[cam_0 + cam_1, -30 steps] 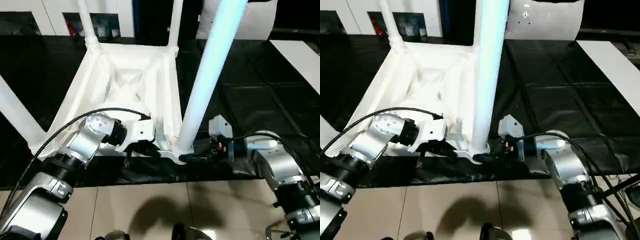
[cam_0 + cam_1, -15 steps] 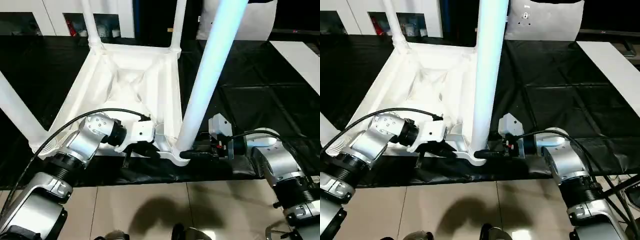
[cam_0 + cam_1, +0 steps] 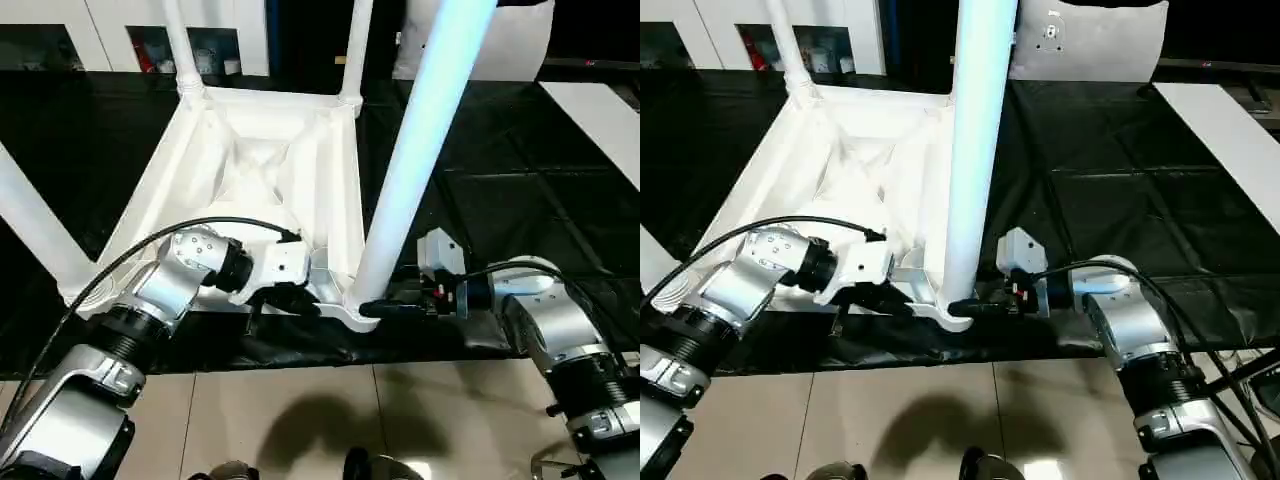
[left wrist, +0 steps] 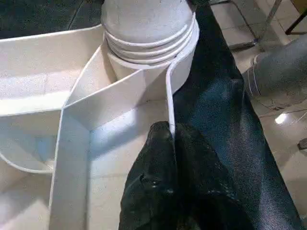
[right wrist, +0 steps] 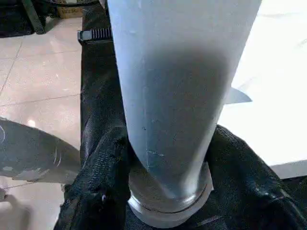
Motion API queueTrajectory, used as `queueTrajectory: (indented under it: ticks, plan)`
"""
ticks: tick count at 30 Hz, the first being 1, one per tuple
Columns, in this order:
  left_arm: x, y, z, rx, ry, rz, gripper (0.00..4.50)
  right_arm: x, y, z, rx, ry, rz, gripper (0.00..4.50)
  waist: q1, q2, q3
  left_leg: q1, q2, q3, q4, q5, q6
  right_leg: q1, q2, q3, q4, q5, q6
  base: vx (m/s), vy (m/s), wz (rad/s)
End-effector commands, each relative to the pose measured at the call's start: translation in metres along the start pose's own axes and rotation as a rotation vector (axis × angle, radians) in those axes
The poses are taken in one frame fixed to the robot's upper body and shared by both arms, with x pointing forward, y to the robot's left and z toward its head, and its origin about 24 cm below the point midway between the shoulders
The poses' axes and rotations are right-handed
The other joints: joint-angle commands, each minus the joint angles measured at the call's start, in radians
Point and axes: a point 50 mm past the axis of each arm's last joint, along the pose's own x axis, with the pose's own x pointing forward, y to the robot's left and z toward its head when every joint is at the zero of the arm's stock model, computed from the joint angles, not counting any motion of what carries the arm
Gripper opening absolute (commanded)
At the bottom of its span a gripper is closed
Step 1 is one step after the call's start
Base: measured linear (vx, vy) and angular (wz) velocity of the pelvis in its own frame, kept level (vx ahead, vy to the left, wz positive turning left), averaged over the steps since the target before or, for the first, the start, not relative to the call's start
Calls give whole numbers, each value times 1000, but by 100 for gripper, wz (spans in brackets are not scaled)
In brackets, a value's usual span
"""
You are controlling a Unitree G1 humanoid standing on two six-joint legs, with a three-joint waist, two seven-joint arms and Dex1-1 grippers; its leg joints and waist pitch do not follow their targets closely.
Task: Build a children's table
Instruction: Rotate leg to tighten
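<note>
Now our right gripper (image 3: 372,309) has closed in around the near long round white plastic leg (image 3: 415,160), hugging its base between both fingers. Our left gripper (image 4: 171,143) pinches the thin rim of the upside-down white plastic table (image 3: 250,170), probably keeping it steady. All four legs point up.

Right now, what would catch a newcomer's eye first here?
The children's table lies upside down on black sheeting, legs pointing up. At its near corner, the right pincer grips the base of the nearest leg, while the left pincer pinches the table's thin rim beside it.
</note>
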Motion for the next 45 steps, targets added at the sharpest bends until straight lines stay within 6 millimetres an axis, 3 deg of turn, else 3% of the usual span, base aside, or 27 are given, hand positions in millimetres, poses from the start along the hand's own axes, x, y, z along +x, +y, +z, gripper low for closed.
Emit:
queueTrajectory:
  ticks: [1, 4, 5, 6, 9, 12, 13, 14, 15, 16, 18, 19, 22, 23, 25, 26, 27, 30, 33, 35, 38, 43, 45]
  plan:
    - [16, -13, -9, 9, 67, -101, 0, 7, 6, -3, -3, -9, 34, 202, -5, 1, -81, 4, 45, -5, -62, -72, 131, 79, -71, 59, -42, -319, -181, 0, 0, 0]
    - [16, -13, -9, 1, 68, -97, 0, 7, 8, -5, 6, -7, 39, 202, -5, 0, -82, 5, 45, -5, -62, -75, 127, 79, -71, 60, -42, -321, -181, 0, 0, 0]
    - [16, -12, -9, -19, 61, -83, 0, 8, 10, -7, 19, -11, 36, 202, -5, -6, -81, 4, 45, -5, -62, -75, 128, 79, -72, 60, -41, -327, -179, 0, 0, 0]
    - [16, -11, -7, -45, 48, -65, 0, 9, 12, -8, 39, -23, 25, 202, -4, -1, -80, 5, 46, -5, -63, -75, 127, 78, -72, 60, -42, -333, -178, 0, 0, 0]
    - [18, -10, -3, -99, 9, -39, 0, 13, 15, -10, 86, -49, -20, 200, -6, -4, -77, 4, 46, -6, -65, -84, 118, 78, -72, 60, -47, -354, -174, 0, 0, 0]
    - [25, -4, 7, -199, -62, 59, 0, 25, 12, -19, 155, -44, -219, 200, -12, -4, -73, 5, 45, -7, -69, -113, 95, 77, -73, 59, -54, -403, -161, 0, 0, 0]
    - [28, -3, 9, -230, -80, 95, 0, 28, 10, -22, 181, -39, -268, 199, -17, 2, -61, 11, 42, -7, -72, -170, 77, 70, -70, 54, -72, -495, -136, 0, 0, 0]
    - [29, -3, 10, -235, -82, 100, 0, 28, 10, -22, 183, -38, -273, 199, -21, -1, -57, 15, 37, -7, -70, -202, 66, 68, -70, 49, -81, -560, -113, -52, 5, -5]
    - [33, -2, 12, -271, -99, 134, 0, 32, 9, -23, 206, -45, -321, 199, -32, 3, -53, 28, 30, -14, -66, -267, 38, 69, -74, 35, -103, -705, -53, 0, 0, 0]
    - [35, -2, 14, -288, -105, 146, 0, 34, 9, -24, 217, -51, -345, 199, -37, 2, -54, 28, 29, -16, -66, -274, 37, 69, -75, 32, -110, -720, -42, 0, 0, 0]
    - [39, 0, 17, -313, -110, 190, 0, 40, 8, -23, 247, -69, -398, 199, -54, -1, -53, 15, 29, -23, -70, -278, 38, 76, -72, 23, -114, -726, -19, 0, 0, 0]
    - [42, 3, 20, -338, -116, 221, 0, 44, 6, -22, 263, -80, -434, 198, -64, 1, -53, 20, 26, -24, -66, -297, 41, 72, -72, 17, -123, -742, -4, 0, 0, 0]
    - [49, 11, 30, -425, -140, 324, 0, 56, -2, -16, 331, -116, -572, 198, -86, 10, -53, 22, 33, -29, -69, -316, 45, 75, -74, 4, -129, -695, -18, 0, 0, 0]
    - [52, 16, 35, -449, -145, 379, 0, 61, -6, -14, 370, -128, -657, 198, -95, 17, -54, 21, 38, -34, -71, -337, 47, 81, -74, -5, -128, -662, -29, 0, 0, 0]
    - [56, 23, 44, -485, -152, 476, 0, 68, -14, -12, 449, -142, -812, 198, -116, 15, -51, 13, 46, -42, -78, -376, 34, 85, -74, -16, -123, -628, -34, 0, 0, 0]
    - [57, 25, 46, -494, -154, 508, 0, 69, -16, -12, 478, -145, -864, 198, -127, 15, -51, 23, 40, -40, -72, -408, 31, 77, -75, -23, -131, -646, -25, 0, 0, 0]
    - [58, 26, 48, -502, -156, 527, 0, 70, -18, -12, 504, -148, -903, 198, -135, 19, -51, 20, 36, -42, -69, -409, 36, 82, -83, -29, -131, -652, -18, 0, 0, 0]
    - [59, 31, 54, -484, -153, 589, 0, 77, -23, -9, 559, -167, -1008, 198, -151, 23, -56, 10, 37, -42, -70, -371, 48, 81, -91, -19, -122, -584, -42, 0, 0, 0]
    - [54, 33, 50, -447, -116, 607, 0, 85, -21, -1, 494, -176, -954, 198, -151, 20, -62, -3, 34, -36, -68, -291, 72, 85, -93, -4, -105, -486, -89, 0, 0, 0]
    - [51, 33, 46, -424, -95, 609, 0, 84, -21, 2, 473, -196, -936, 268, -145, 18, -63, -8, 34, -33, -68, -250, 94, 86, -92, 1, -95, -447, -110, 0, 0, 0]
    - [48, 30, 40, -394, -65, 594, 0, 77, -22, 2, 456, -216, -944, 289, -138, 17, -67, -15, 36, -32, -65, -190, 118, 90, -90, 8, -79, -386, -135, 0, 0, 0]
    - [43, 23, 28, -346, -47, 511, 0, 51, -21, 2, 348, -253, -883, 333, -108, 16, -75, -21, 33, -25, -57, -85, 160, 97, -86, 16, -59, -279, -158, 0, 0, 0]
    - [41, 16, 20, -300, -37, 436, 0, 35, -14, 5, 261, -264, -761, 345, -89, 15, -75, -18, 32, -22, -55, -64, 190, 96, -81, 18, -55, -249, -156, 0, 0, 0]
